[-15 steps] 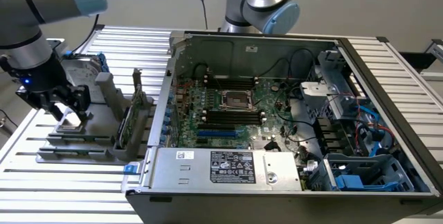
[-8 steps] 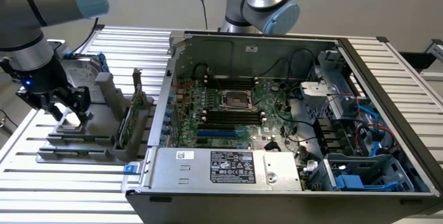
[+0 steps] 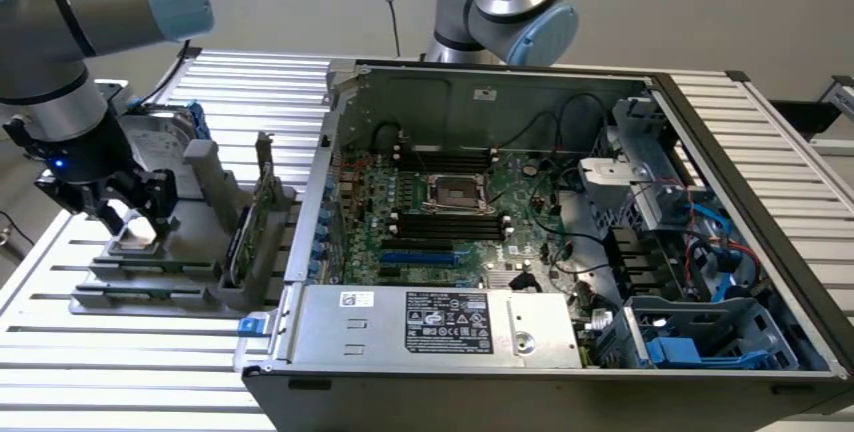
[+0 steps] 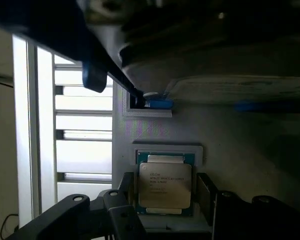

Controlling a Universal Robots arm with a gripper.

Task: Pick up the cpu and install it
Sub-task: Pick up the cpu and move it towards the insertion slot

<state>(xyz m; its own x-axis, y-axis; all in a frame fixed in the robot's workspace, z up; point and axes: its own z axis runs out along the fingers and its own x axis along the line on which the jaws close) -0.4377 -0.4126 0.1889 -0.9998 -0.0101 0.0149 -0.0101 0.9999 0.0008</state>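
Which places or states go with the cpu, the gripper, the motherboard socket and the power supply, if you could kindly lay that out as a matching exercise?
Things:
1. cpu
2. gripper
3. socket
4. power supply

Places or states:
A. in the middle of the green motherboard
B. open, fingers on either side of the chip
C. lying flat in a grey holder outside the case
D. at the case's near edge in the exterior view, bearing a black label

Pairs: 1-C, 2-B, 3-A, 4-D.
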